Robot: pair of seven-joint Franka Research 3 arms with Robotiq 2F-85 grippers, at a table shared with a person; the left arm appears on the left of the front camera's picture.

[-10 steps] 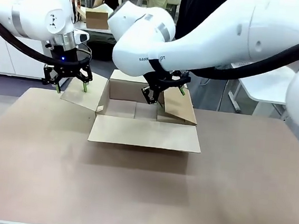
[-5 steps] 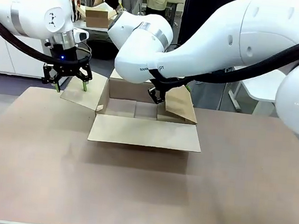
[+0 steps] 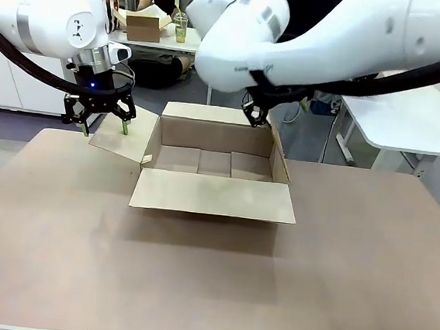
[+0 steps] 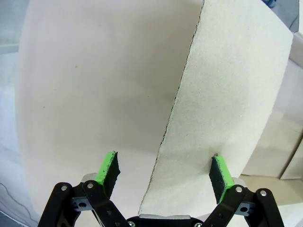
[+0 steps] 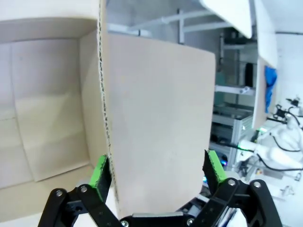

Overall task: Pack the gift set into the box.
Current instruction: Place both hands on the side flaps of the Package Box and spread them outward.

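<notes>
The box (image 3: 212, 196), a shallow brown carton, sits open at the middle of the table with its front flap lying flat toward me. My left gripper (image 3: 104, 126) hangs open just over the tip of the box's left flap (image 3: 121, 141); in the left wrist view the edge of that flap (image 4: 227, 94) runs between the open fingers of the left gripper (image 4: 164, 171). My right gripper (image 3: 254, 116) is at the box's back right corner, open, above the nearly upright right flap (image 3: 280, 161). The right wrist view has the flap (image 5: 156, 118) standing between the green pads (image 5: 101, 171). The gift set is out of view.
The brown table top (image 3: 192, 287) stretches wide in front of the box. Behind it stand a white side table (image 3: 400, 120) at the right and a desk with a smaller carton (image 3: 142, 26) and a cup (image 3: 179, 27).
My right gripper has risen out of the box and moved right and back. The right flap, slanted before, now stands nearly upright. The left arm has not moved.
</notes>
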